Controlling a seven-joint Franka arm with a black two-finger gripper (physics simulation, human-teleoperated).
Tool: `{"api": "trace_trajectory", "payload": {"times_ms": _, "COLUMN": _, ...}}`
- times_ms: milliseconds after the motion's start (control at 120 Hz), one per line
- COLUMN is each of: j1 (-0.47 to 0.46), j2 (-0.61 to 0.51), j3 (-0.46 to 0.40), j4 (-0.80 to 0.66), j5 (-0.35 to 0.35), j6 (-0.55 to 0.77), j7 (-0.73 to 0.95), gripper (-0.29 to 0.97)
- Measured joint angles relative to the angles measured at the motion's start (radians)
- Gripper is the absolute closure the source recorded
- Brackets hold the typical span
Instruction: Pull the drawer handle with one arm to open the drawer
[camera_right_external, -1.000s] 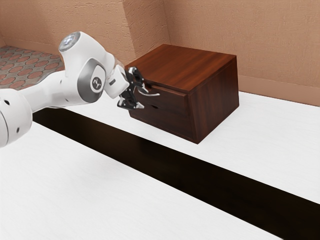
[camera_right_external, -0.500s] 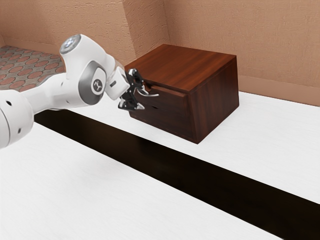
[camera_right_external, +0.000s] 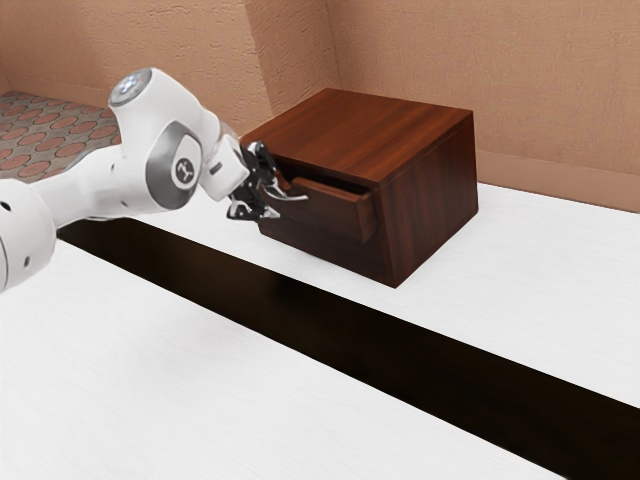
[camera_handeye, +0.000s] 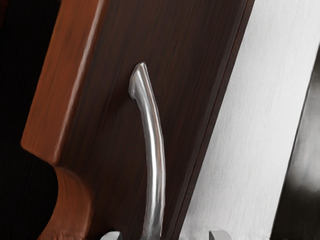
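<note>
Two black fingers on the gripper (camera_right_external: 270, 190) are spread fairly wide, one above and one below the silver handle (camera_right_external: 293, 194), so the bar sits in the gap between them. From the wrist view the fingertips (camera_handeye: 111, 235) stand on either side of the handle (camera_handeye: 152, 150) with space left on both sides, so it looks hooked around the bar, not clamped on it. The handle is a curved metal bar standing off the dark wood drawer (camera_right_external: 335, 205) front. That drawer is the top one and it's poking partway out of the cabinet (camera_right_external: 400, 130), with a dark opening showing behind its top edge. The cabinet is a brown wooden box sitting on the white table (camera_right_external: 520, 270), back near the tan wall (camera_right_external: 500, 60). The white arm (camera_right_external: 150, 170) comes in from the exterior view's left and reaches across to the cabinet's front. A wide dark strip (camera_right_external: 380, 340) runs diagonally across the table in front of the cabinet, passing under the arm. Patterned floor tiles (camera_right_external: 50, 130) show in the far corner on the exterior view's left.
</note>
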Motion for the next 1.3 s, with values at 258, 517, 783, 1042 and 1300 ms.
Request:
{"api": "trace_trajectory", "payload": {"times_ms": 258, "j1": 0.038, "j2": -0.028, "j3": -0.03, "j4": -0.044, "j5": 0.008, "j6": -0.002, "j7": -0.001, "gripper": 0.42}}
{"api": "trace_trajectory", "payload": {"times_ms": 517, "j1": 0.08, "j2": -0.068, "j3": -0.064, "j4": -0.095, "j5": 0.007, "j6": -0.003, "j7": -0.001, "gripper": 0.44}}
{"api": "trace_trajectory", "payload": {"times_ms": 783, "j1": 0.095, "j2": -0.124, "j3": -0.065, "j4": -0.158, "j5": 0.005, "j6": -0.005, "j7": -0.001, "gripper": 0.49}}
{"api": "trace_trajectory", "payload": {"times_ms": 1042, "j1": 0.108, "j2": -0.171, "j3": -0.068, "j4": -0.218, "j5": 0.002, "j6": -0.001, "j7": -0.001, "gripper": 0.47}}
{"api": "trace_trajectory", "payload": {"times_ms": 1300, "j1": 0.126, "j2": -0.222, "j3": -0.074, "j4": -0.275, "j5": 0.005, "j6": 0.0, "j7": -0.001, "gripper": 0.51}}
